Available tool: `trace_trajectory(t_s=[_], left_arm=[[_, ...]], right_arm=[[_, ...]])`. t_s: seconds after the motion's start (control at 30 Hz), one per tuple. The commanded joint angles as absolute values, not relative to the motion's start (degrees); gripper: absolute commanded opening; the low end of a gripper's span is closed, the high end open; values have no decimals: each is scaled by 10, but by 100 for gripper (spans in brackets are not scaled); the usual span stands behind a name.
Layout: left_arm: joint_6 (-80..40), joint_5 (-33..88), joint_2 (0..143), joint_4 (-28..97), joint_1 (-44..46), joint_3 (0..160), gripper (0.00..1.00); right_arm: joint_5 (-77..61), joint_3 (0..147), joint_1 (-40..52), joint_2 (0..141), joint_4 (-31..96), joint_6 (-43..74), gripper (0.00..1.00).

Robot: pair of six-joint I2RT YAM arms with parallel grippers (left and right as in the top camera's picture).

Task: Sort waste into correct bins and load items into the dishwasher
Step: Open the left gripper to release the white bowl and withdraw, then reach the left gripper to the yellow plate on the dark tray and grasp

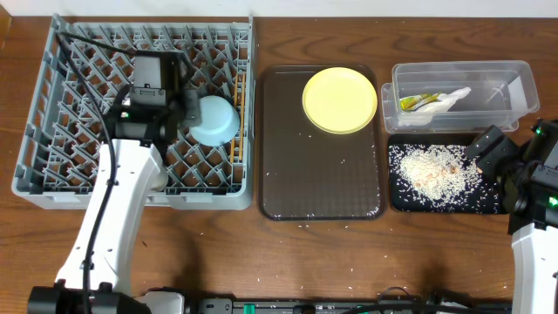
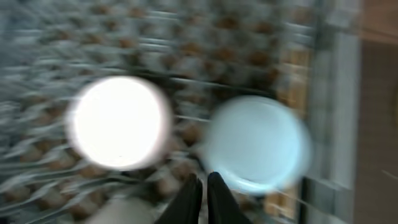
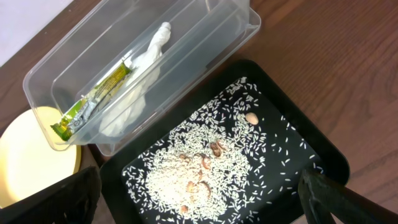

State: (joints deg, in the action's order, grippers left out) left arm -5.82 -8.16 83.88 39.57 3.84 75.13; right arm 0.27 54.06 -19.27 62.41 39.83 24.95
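My left jaws: together, empty; light blue bowl point(image 2: 255, 146) and white bowl point(image 2: 118, 121) in dish rack point(image 1: 44, 131) just ahead. Right jaws: apart over rice point(image 3: 205, 168) in black tray point(image 3: 283, 109); napkin point(image 3: 134, 99) and wrapper point(image 3: 99, 99) in clear tub point(image 3: 205, 31) beyond. Yellow plate point(image 1: 339, 99) not yet racked.

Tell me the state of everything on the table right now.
Left gripper: shut, empty, over dish rack.
Right gripper: open, above rice.
Light blue bowl: in dish rack.
White bowl: in dish rack.
Yellow plate: on brown tray.
Clear tub: holds napkin, wrapper.
Black tray: holds rice.
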Motion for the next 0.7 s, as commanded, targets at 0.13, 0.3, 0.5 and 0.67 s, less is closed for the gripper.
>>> trace_trajectory(t_s=[0.13, 0.3, 0.5, 0.67], left_arm=[[-30, -109, 950, 368, -79, 752, 7], [-24, -109, 1018, 345, -105, 752, 8], [-24, -109, 1023, 335, -110, 752, 7], [-24, -24, 991, 338, -108, 753, 12]], right_arm=[[11, 547, -196, 623, 399, 246, 99], [11, 547, -196, 623, 399, 246, 99], [11, 547, -196, 623, 399, 246, 99], [11, 547, -196, 623, 399, 246, 99]])
